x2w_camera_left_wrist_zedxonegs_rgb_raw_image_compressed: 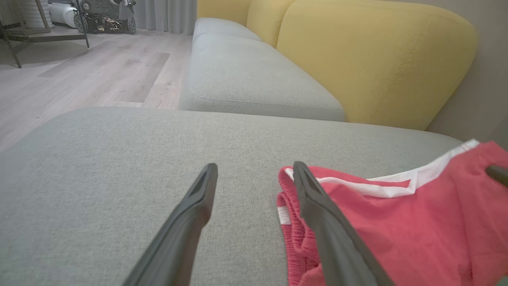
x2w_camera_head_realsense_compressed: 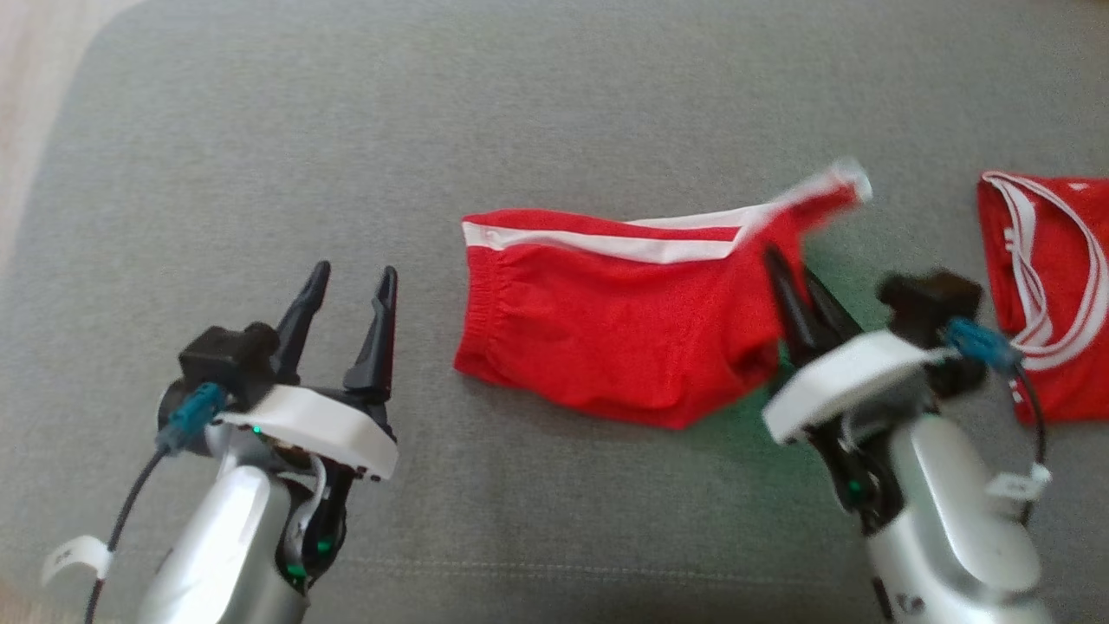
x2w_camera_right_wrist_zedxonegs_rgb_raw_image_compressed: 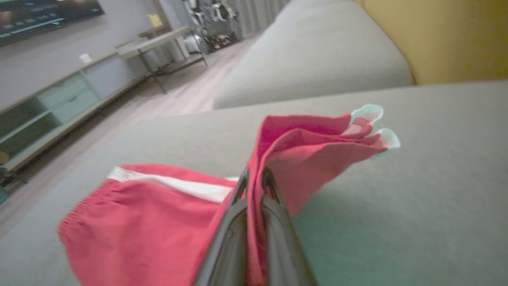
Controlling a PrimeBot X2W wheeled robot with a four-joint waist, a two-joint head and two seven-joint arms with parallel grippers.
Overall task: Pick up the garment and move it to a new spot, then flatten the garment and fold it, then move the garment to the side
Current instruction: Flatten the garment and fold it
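Observation:
The garment (x2w_camera_head_realsense_compressed: 606, 325) is a pair of red shorts with a white side stripe, lying on the grey cushion (x2w_camera_head_realsense_compressed: 485, 113). Its elastic waistband faces left. My right gripper (x2w_camera_head_realsense_compressed: 790, 264) is shut on the garment's right end, and that end is lifted and pulled up into a blurred point. In the right wrist view the red cloth (x2w_camera_right_wrist_zedxonegs_rgb_raw_image_compressed: 301, 147) folds over the closed fingertips of the right gripper (x2w_camera_right_wrist_zedxonegs_rgb_raw_image_compressed: 254, 176). My left gripper (x2w_camera_head_realsense_compressed: 351, 282) stands open left of the waistband with nothing between its fingers. In the left wrist view the left gripper (x2w_camera_left_wrist_zedxonegs_rgb_raw_image_compressed: 254, 171) is beside the garment (x2w_camera_left_wrist_zedxonegs_rgb_raw_image_compressed: 397, 226).
A second red garment with white stripes (x2w_camera_head_realsense_compressed: 1053, 295) lies at the cushion's right edge. Yellow backrests (x2w_camera_left_wrist_zedxonegs_rgb_raw_image_compressed: 377, 55) and another grey seat cushion (x2w_camera_left_wrist_zedxonegs_rgb_raw_image_compressed: 246, 75) lie beyond. Wooden floor (x2w_camera_left_wrist_zedxonegs_rgb_raw_image_compressed: 79, 75) runs off the cushion's left side, with a low cabinet (x2w_camera_right_wrist_zedxonegs_rgb_raw_image_compressed: 59, 103) further away.

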